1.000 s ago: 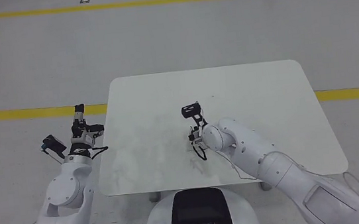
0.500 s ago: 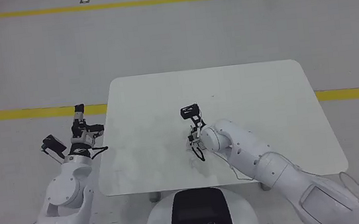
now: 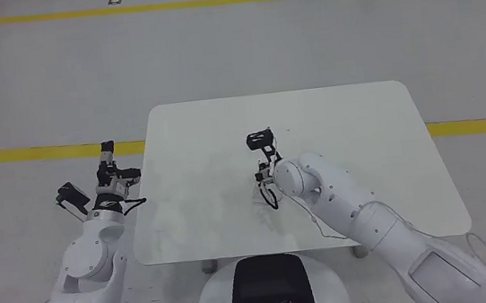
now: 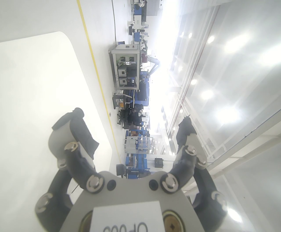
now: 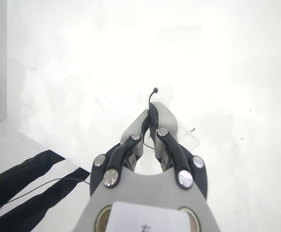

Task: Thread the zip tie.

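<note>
Right gripper (image 5: 150,118) over middle of table (image 3: 356,111), jaws pinched together on zip tie (image 5: 151,98). Tie's middle hidden between pads. Head end pokes out past fingertips, curving over table. Thin tail emerges behind pads, its end cut off by a finger. Cannot tell whether head touches table. Faint clear flat patch (image 5: 190,137) on table just beside gripper, hard to make out. Left gripper (image 4: 131,123) just off table's left edge, jaws spread wide, holding nothing.
</note>
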`<state>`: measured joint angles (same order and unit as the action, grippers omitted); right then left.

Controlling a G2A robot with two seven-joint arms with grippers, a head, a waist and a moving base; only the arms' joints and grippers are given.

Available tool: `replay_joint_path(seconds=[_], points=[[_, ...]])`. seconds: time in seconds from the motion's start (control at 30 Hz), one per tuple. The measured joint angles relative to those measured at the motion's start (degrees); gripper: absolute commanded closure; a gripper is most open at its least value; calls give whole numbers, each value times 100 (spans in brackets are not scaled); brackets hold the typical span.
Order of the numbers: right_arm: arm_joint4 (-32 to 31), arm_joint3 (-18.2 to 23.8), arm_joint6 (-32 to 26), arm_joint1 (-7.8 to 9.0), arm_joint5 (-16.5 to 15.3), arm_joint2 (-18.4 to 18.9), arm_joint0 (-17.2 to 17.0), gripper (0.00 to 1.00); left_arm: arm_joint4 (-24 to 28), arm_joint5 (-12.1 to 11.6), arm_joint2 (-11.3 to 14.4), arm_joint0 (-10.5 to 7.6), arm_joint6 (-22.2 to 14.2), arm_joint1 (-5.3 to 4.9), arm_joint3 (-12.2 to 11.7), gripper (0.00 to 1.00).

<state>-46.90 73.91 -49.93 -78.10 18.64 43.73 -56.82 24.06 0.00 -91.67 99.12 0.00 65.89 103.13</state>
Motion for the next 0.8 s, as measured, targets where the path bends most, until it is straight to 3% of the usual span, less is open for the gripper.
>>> replay_joint_path(seconds=[0.17, 0.3, 0.7, 0.8], points=[[198, 612, -212, 128, 66, 527, -230, 100, 0, 0, 0, 0, 0, 0, 0, 0], [833, 1140, -390, 214, -50, 1078, -510, 100, 0, 0, 0, 0, 0, 0, 0, 0], [930, 1162, -268, 220, -104, 1135, -596, 100, -7, -2, 3, -4, -3, 0, -2, 0], [1009, 1229, -325, 214, 45, 1176, -565, 100, -94, -84, 36, -40, -122, 4, -25, 0]])
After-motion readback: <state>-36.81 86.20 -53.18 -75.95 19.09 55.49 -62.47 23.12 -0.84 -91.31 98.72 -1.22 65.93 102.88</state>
